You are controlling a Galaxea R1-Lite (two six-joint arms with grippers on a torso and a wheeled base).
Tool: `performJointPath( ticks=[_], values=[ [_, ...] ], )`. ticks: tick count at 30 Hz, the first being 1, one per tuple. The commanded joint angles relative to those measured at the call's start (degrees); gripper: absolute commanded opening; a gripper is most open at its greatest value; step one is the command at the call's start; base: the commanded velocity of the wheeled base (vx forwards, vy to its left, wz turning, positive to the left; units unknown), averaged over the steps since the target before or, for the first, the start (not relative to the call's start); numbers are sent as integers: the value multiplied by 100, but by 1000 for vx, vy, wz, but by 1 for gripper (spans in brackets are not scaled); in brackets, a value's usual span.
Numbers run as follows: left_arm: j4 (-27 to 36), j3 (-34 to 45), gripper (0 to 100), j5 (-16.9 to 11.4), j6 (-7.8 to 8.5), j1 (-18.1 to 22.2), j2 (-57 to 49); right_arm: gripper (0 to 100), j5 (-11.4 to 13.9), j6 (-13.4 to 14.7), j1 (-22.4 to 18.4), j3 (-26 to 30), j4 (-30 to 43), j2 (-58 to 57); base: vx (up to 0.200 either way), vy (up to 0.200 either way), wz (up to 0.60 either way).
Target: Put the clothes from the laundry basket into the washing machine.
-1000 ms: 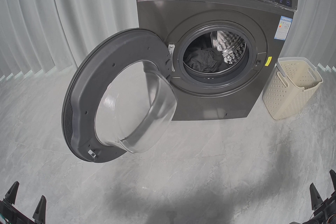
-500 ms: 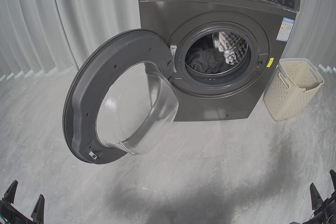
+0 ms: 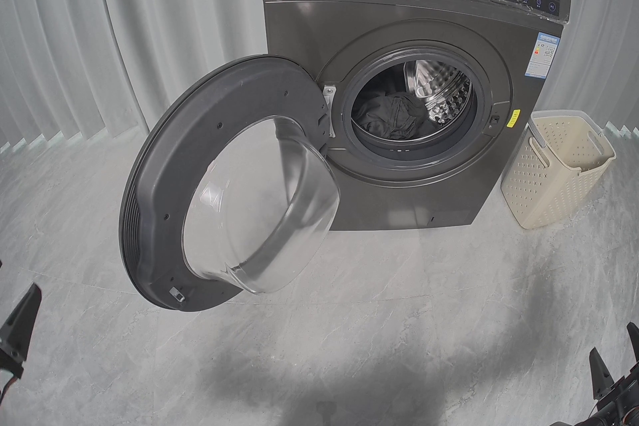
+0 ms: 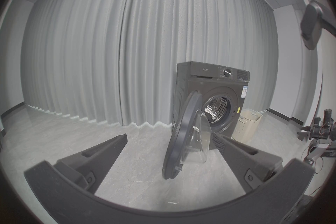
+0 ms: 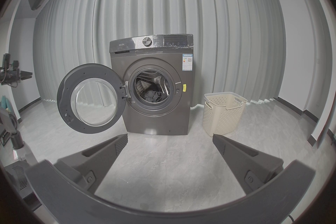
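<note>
Inside the washing machine drum, spotted dark clothes bunched low. Judged them soft, light and limp, best pinched at a raised fold. Noted the laundry basket just beside the machine. Found left tool and right tool spread wide, holding nothing.

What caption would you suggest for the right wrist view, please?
Open washing machine with dark clothes inside, cream laundry basket beside it.

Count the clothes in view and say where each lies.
1: a dark cloth bundle lies inside the drum of the grey front-loading washing machine; it may hold several garments. The cream perforated plastic laundry basket shows none, but its bottom is hidden.
</note>
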Motion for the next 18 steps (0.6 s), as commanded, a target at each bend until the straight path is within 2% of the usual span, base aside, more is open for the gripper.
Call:
performJointPath(
  ticks=[1,4,8,13,18],
  values=[
    [-1346,-225,100,-577,14,-101,2740,100,3,-3,2,92,2,-88,0,0,0],
    [-1785,-243,100,-788,49,-242,3303,100,3,-3,2,92,2,-88,0,0,0],
    [-1987,-348,100,-1025,49,-453,3813,100,3,-3,2,92,2,-88,0,0,0],
    [-2040,-612,100,-1008,67,-664,4375,100,3,-3,2,92,2,-88,0,0,0],
    [-2541,-682,100,-999,67,-1059,4841,100,3,-3,2,92,2,-88,0,0,0]
  ],
)
